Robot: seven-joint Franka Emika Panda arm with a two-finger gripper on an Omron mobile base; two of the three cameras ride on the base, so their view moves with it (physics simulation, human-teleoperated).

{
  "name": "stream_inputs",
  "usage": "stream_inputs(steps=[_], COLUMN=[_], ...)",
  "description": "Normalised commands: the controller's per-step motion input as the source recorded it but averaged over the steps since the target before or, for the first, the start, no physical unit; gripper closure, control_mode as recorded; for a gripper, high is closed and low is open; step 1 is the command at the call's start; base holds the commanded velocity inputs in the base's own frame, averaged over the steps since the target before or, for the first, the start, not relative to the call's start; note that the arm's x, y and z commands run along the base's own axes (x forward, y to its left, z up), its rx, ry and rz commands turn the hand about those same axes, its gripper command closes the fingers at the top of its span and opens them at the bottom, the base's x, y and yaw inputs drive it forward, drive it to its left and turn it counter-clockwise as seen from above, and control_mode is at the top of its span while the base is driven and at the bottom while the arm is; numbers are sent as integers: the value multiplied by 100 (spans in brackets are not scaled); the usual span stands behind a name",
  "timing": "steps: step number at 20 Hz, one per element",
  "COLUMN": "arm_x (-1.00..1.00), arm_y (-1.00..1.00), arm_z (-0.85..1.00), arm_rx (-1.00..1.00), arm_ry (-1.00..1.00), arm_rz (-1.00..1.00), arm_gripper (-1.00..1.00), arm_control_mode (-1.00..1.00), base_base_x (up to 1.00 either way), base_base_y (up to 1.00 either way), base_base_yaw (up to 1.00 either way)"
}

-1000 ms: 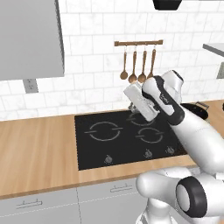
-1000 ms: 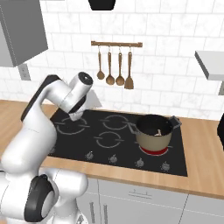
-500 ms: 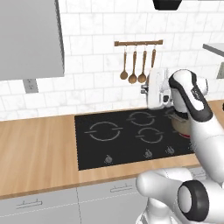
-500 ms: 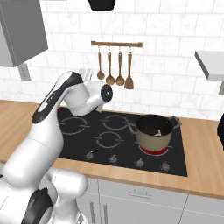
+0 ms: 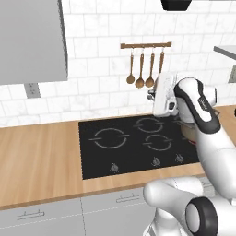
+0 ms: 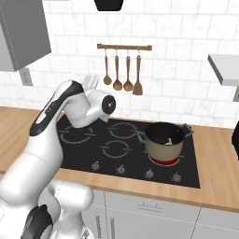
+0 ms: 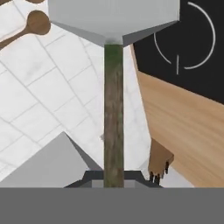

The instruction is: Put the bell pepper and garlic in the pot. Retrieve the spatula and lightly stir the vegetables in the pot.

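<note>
arm: swung right toward pot (image 6: 164, 141) | claw (image 7: 113, 177): carried spatula (image 7: 113, 78) along, higher

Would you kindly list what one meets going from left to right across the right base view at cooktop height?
Light wooden counter → white robot arm with dark joints → black glass cooktop → round tan-brown pot with dark rim → light wooden counter again.

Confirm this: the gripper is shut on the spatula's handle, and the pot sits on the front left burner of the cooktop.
The burner is wrong. The right base view shows the pot on the front right burner of the cooktop, over a red glowing ring. The rest holds: in the hand view the gripper is shut on the spatula by its handle.
</note>
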Motion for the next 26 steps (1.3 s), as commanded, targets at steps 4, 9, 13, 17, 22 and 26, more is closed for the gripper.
stream_inputs(steps=[4,9,13,17,22,26], arm_x=[23,15,24,5,0,7], arm_y=[0,-20,-38,-20,-11,-61], arm_z=[8,7,11,0,4,16], arm_rx=[33,39,42,11,9,12], arm_ry=[3,0,0,0,0,-8], arm_rz=[-56,-64,-59,-26,0,-5], arm_gripper=[100,100,100,100,100,100], arm_control_mode=[-100,-100,-100,-100,-100,-100], base_base_x=[0,0,0,0,0,0], base_base_y=[0,0,0,0,0,0], base_base_yaw=[0,0,0,0,0,0])
